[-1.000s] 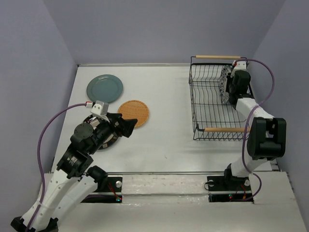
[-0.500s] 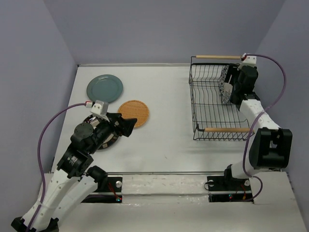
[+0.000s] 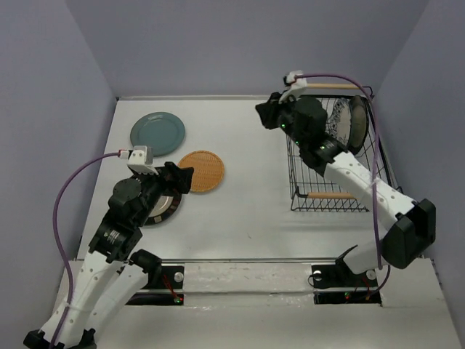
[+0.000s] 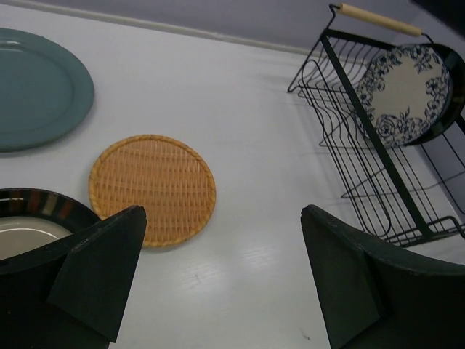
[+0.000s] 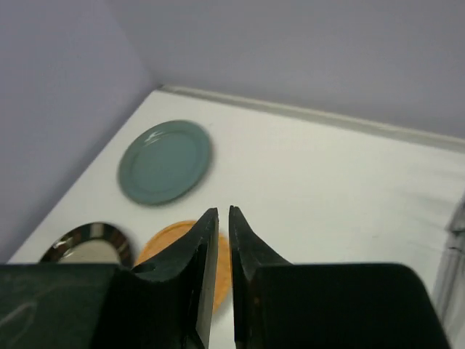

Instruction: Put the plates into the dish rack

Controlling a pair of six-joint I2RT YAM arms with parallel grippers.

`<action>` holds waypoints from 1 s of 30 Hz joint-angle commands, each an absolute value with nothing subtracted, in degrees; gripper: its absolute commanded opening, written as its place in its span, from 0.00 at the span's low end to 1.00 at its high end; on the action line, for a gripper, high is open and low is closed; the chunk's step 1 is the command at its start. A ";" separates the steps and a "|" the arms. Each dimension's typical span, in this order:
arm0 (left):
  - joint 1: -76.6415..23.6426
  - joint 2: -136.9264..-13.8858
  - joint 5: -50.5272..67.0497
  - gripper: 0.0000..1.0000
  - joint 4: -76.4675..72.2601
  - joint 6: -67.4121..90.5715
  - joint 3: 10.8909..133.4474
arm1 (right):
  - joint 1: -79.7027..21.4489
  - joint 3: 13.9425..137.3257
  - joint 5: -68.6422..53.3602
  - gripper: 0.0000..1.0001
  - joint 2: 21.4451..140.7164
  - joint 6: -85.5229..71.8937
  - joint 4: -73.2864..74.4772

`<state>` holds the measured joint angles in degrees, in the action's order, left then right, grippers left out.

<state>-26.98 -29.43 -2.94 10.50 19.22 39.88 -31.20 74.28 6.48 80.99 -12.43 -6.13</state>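
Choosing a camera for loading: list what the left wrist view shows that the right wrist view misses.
Left wrist only: the floral plate standing in the dish rack, and the open left pincer. Right wrist only: the right pincer, nearly closed and empty. Both: the teal plate, the woven orange plate and a striped-rimmed plate.

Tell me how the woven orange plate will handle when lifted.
The woven orange plate looks light and stiff, its textured weave probably less slippery than glaze. It lies flat on the table, so its low rim is likely hard to get under.
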 commanded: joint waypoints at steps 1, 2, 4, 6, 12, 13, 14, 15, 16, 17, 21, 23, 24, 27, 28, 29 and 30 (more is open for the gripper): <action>-23.47 -25.40 -7.47 0.99 8.00 20.04 40.43 | -38.13 80.58 0.98 0.14 90.68 -20.64 -0.18; -22.94 -24.97 -7.21 0.99 7.82 20.13 40.34 | -40.41 82.86 0.44 0.14 92.79 -21.61 1.13; -22.07 -25.14 -6.60 0.99 7.65 20.13 40.34 | -42.79 84.46 0.53 0.15 96.66 -24.07 2.20; -21.80 -25.49 -6.15 0.99 7.47 20.13 40.25 | -44.38 86.30 1.67 0.36 102.02 -26.18 2.81; -21.62 -25.84 -3.61 0.99 6.95 19.95 40.17 | -45.00 88.06 5.27 0.60 111.34 -32.87 2.81; -21.62 -25.84 -2.91 0.99 6.86 19.86 40.17 | -45.00 88.59 5.27 0.60 112.05 -33.39 3.16; -21.71 -25.84 -2.73 0.99 6.86 19.95 40.17 | -45.00 88.85 5.27 0.60 112.93 -33.57 3.34; -21.62 -25.75 -2.64 0.99 6.86 19.78 40.17 | -45.00 88.94 5.01 0.60 114.24 -33.66 3.77; -21.62 -25.66 -2.29 0.99 6.86 19.78 40.08 | -45.00 89.03 5.01 0.60 114.87 -33.84 3.95; -21.62 -25.58 -2.20 0.99 6.86 19.69 40.08 | -45.00 88.95 5.18 0.60 115.40 -34.01 4.30; -21.62 -25.31 -1.41 0.99 6.59 19.69 39.90 | -45.00 87.10 5.54 0.60 116.89 -36.03 4.75; -21.62 -25.22 -0.79 0.99 6.42 19.60 39.90 | -44.38 86.23 4.75 0.60 117.86 -36.82 4.75; -21.62 -25.22 -0.70 0.99 6.42 19.60 39.90 | -44.38 86.05 4.05 0.59 118.30 -37.17 4.57; -21.71 -25.14 -0.53 0.99 6.33 19.51 39.81 | -44.38 85.26 1.76 0.57 119.70 -38.40 4.31; -21.71 -24.96 -0.35 0.99 6.33 19.51 39.81 | -44.38 84.99 1.67 0.55 120.23 -39.19 4.22; -21.62 -24.96 -0.26 0.99 6.33 19.60 39.81 | -44.38 84.56 1.67 0.54 120.41 -39.63 4.13; -21.71 -24.87 -0.26 0.99 6.33 19.60 39.81 | -44.38 83.77 1.93 0.54 120.41 -40.16 3.78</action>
<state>-22.00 -25.58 -1.50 9.26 20.01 39.88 -44.64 85.08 2.87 119.48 -37.19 5.56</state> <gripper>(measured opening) 0.990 0.543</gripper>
